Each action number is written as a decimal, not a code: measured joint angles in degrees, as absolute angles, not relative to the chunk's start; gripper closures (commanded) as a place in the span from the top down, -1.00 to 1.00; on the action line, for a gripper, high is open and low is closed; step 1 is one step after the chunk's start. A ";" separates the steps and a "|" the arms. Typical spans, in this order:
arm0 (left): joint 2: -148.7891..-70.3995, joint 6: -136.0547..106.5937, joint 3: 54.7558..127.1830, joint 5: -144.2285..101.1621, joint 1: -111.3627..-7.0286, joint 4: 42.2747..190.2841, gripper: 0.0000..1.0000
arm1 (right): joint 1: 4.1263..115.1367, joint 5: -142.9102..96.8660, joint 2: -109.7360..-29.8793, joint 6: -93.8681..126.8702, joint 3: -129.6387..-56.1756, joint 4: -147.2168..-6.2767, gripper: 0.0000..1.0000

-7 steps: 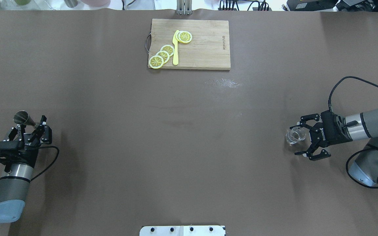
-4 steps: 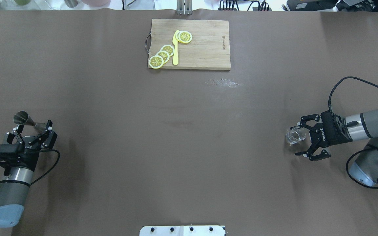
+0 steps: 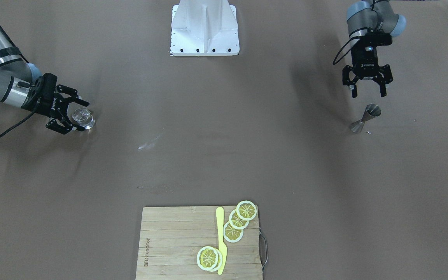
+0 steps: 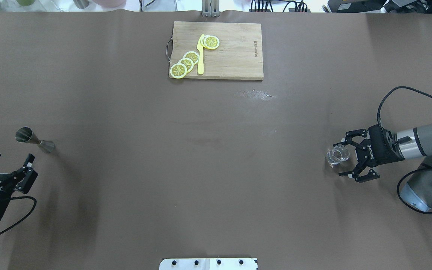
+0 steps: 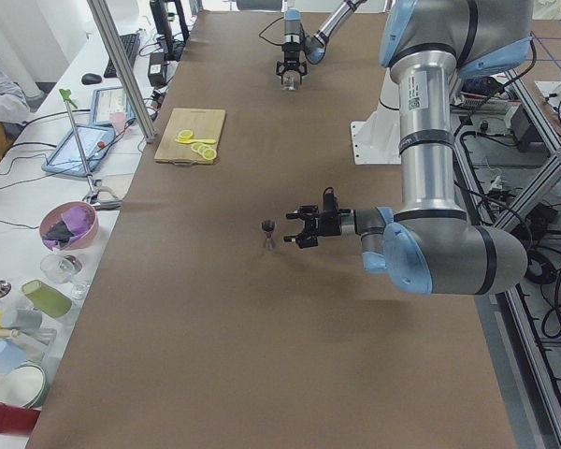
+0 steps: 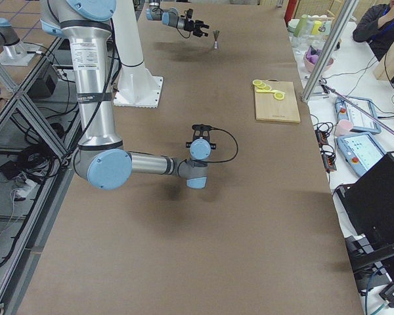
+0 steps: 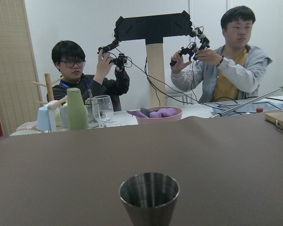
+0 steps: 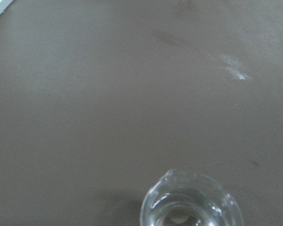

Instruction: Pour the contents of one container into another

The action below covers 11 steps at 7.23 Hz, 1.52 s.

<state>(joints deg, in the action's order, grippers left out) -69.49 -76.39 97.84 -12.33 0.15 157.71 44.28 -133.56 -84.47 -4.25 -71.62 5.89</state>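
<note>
Left claw (image 4: 11, 157): fingers spread wide, nothing in them, hanging clear of the surface (image 4: 201, 168). Steel jigger (image 4: 34, 139) stands upright just ahead of it, not touching, open cup facing up; left wrist view looks straight at its rim.

Right claw (image 4: 340, 159): also wide. Clear glass (image 4: 338, 155) sits upright on the surface between its two fingers. Can't tell if either pad touches the glass. Right wrist view shows the rim from above, with what looks like clear liquid in it; level unreadable.

Writing: "ROBOTIQ" in white on the right claw body, and the same mark on the left one. Cutting board (image 4: 231, 52) sits far ahead of both claws, roughly midway between them, and carries a burnt-in logo along one short end. It looks like "Joyoung", but it's too small to be sure.

On the board: lemon slices (image 4: 186, 63) and a yellow knife (image 4: 200, 56). Whitish smear (image 4: 257, 94) on the surface just on the claws' side of the board.
</note>
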 measured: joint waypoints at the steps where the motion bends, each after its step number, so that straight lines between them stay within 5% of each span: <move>1: -67.77 -76.23 99.37 -11.80 1.14 159.83 0.93 | 44.94 -133.71 -84.41 -4.23 -71.30 5.89 1.00; 5: -58.68 -73.13 101.04 -20.82 -1.08 171.25 0.92 | 47.59 -135.14 -84.41 -3.27 -72.28 5.89 1.00; 11: -55.72 -64.31 92.09 -56.21 -22.44 191.97 0.95 | 54.10 -137.50 -85.32 3.67 -79.89 3.87 1.00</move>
